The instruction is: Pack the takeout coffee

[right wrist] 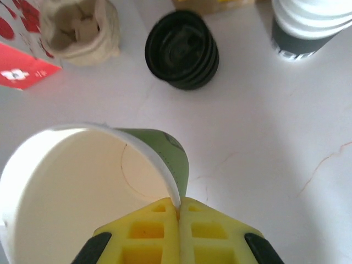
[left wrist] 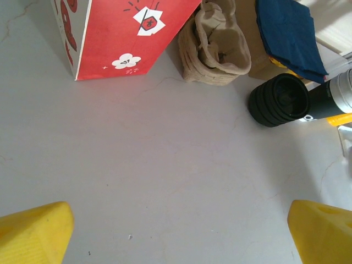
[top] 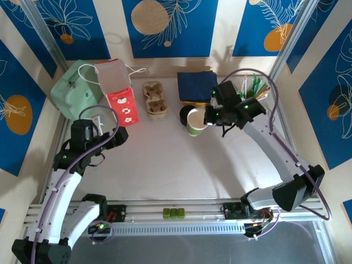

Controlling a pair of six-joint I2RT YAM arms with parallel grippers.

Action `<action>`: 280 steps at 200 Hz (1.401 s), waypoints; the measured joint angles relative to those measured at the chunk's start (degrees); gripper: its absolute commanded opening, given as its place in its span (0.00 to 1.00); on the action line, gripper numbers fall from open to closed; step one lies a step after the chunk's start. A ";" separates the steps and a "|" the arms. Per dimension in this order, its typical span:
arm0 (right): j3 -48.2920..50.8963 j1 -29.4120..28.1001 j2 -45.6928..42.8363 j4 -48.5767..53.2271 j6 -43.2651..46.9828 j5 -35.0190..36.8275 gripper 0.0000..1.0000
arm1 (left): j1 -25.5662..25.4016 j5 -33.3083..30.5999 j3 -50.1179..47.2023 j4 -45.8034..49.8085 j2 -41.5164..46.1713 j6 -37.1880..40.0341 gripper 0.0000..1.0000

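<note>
When I looked down from the top camera, the green paper cup (top: 196, 123) was over the back of the bench (top: 165, 165), a little right of centre, just beside a stack of black lids (top: 185, 113). My right pincer (top: 209, 116) was at the cup's rim. My left pincer (top: 121, 137) hung over bare bench near the red bag (top: 118, 93), well apart from the cup.

In the left wrist view, my left pincer (left wrist: 179, 236) was wide open with nothing in it, and its yellow fingertips (left wrist: 33, 231) were far apart. Ahead of it I saw the red bag (left wrist: 121, 33), a brown cup carrier (left wrist: 217, 44) and the black lids (left wrist: 278, 99).

In the right wrist view, my right pincer (right wrist: 179, 212) was shut tight on the thin wall of the cup (right wrist: 165, 157), one finger inside and one outside, right at the rim. The cup had no lid on and looked empty. It was lifted off the bench. The white cups (right wrist: 305, 27) stood behind it.

I thought the cup was very light and soft. A hard squeeze could bend its wall. The rolled rim looked like the stiffest part, so that seemed a good place to hold. Held on one side, it might tip.
</note>
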State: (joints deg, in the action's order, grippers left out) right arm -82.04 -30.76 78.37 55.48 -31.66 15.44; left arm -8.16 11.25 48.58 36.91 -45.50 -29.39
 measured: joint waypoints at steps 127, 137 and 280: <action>20.74 -13.86 0.26 -16.48 -5.29 2.78 0.06 | 0.00 1.22 -2.58 -1.77 0.55 -2.08 0.99; 20.96 -14.12 0.72 -17.05 -5.49 2.91 0.06 | 0.00 1.25 -2.69 -1.86 0.55 -2.14 0.99; 21.16 -18.84 5.46 -19.08 -5.90 5.53 0.07 | 0.00 1.68 -4.46 -3.32 0.57 -3.41 0.99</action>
State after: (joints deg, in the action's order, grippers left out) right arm -60.88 -49.60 83.83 36.40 -37.56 20.97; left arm -8.16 12.93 44.12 33.58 -44.93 -32.80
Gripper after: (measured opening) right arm 0.064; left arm 0.994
